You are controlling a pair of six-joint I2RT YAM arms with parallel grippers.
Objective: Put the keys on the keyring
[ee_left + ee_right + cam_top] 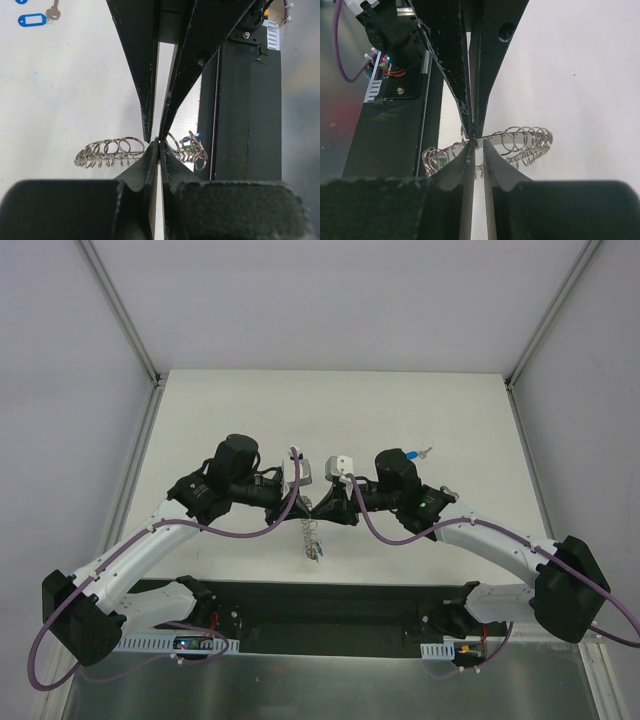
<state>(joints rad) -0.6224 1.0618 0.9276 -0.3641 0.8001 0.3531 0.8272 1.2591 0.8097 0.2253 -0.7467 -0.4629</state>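
With the left gripper (158, 147) and right gripper (474, 142) both pinched shut on the keyring (312, 536) at mid-frame, its long axis hanging toward the bottom edge, 1 blue-tagged key (418, 453) lies on the table (230, 405) up-right, nearer the right arm.

From the top camera the keyring (312, 538) is just a tiny squiggle dangling under the wrists, can't pick out single loops. In the left wrist cam its middle stretch is hidden behind the fingers (140, 170) of the left gripper (158, 149), a blurry dark mass up close. The key (53, 12) by the blue tag (31, 20) is chopped by the top edge, the second tag (20, 1) nearly gone. Some blue-green bit (192, 142) among the loops is too small to tell.
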